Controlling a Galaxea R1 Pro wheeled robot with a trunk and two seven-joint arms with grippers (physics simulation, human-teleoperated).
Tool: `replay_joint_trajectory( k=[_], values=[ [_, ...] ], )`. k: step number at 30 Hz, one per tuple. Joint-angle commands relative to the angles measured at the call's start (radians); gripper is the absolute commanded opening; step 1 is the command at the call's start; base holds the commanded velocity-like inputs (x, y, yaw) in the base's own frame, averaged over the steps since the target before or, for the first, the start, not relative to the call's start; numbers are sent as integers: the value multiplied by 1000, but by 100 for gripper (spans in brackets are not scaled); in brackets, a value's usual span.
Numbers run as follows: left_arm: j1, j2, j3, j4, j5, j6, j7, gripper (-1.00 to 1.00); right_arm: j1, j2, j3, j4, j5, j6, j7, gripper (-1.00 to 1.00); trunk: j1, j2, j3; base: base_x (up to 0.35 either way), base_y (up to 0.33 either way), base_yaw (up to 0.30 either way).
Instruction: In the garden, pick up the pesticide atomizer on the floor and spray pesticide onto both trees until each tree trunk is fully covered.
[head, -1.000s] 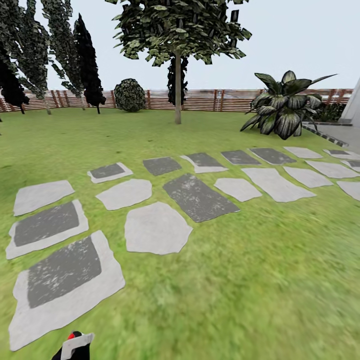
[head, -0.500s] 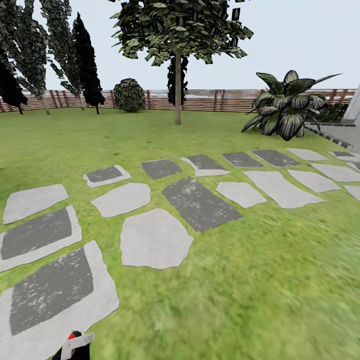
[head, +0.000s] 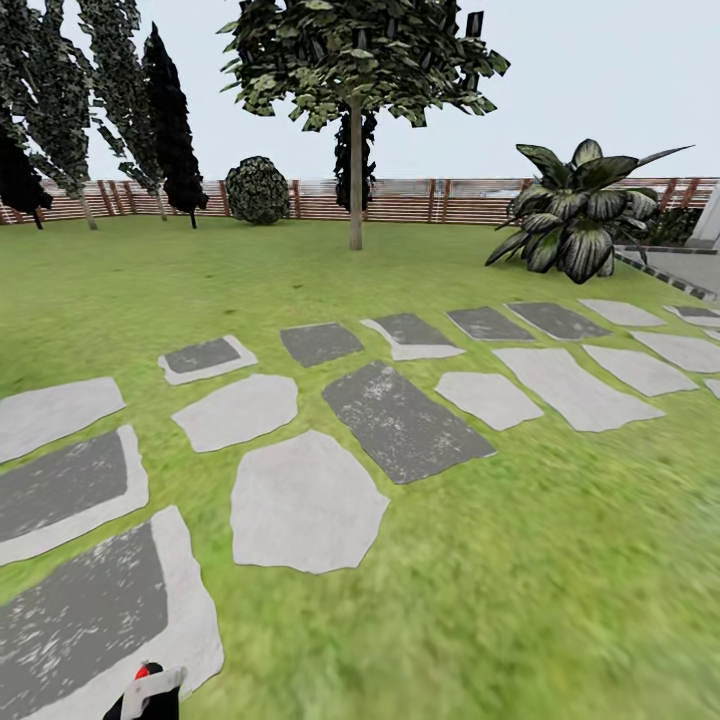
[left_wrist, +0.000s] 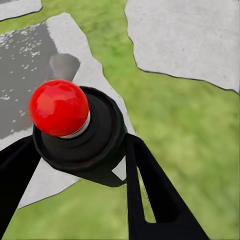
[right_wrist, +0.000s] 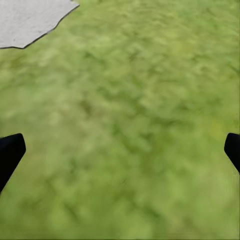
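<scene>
In my left jaws (left_wrist: 80, 165) I held the small dark bottle-shaped pesticide atomizer with the round red top (left_wrist: 75, 127), the two black fingers clamped against its sides; in the head view its red cap peeked up at the lower edge, above a grey stepping-stone slab (head: 90, 610). Left of centre, along the brown slatted wooden fence (head: 400, 200), stood dark narrow columnar trees and one round dark bush (head: 258, 188). In the middle I counted one leafy-crowned tree with a pale straight trunk (head: 355, 175) rising from the green grass lawn (head: 520, 560); a second such tree I could not pick out. Roughly fifteen stepping slabs lay across the grass between me and it. To the right sat one broad-leaved dark plant (head: 578, 215). My right jaws (right_wrist: 120, 150) hung spread wide and empty over bare grass.

Pickup looked done; I judged myself in transit. The next move called for closing on that trunk, then raising the atomizer to aim its nozzle at the bark.
</scene>
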Motion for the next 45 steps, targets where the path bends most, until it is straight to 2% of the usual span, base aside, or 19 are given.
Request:
replay_joint_trajectory(
  k=[1, 45],
  values=[
    [0, 0, 1, 1, 1, -3, 0, -100, 0, 0, -4, 1, 4, -3, 1, 100, 0, 0, -1, 340, 0, 0],
    [1, -5, -4, 2, 2, -3, -1, -100, 0, 0, -4, 1, 4, -3, -1, 100, 0, 0, -1, 340, 0, 0]
  ],
)
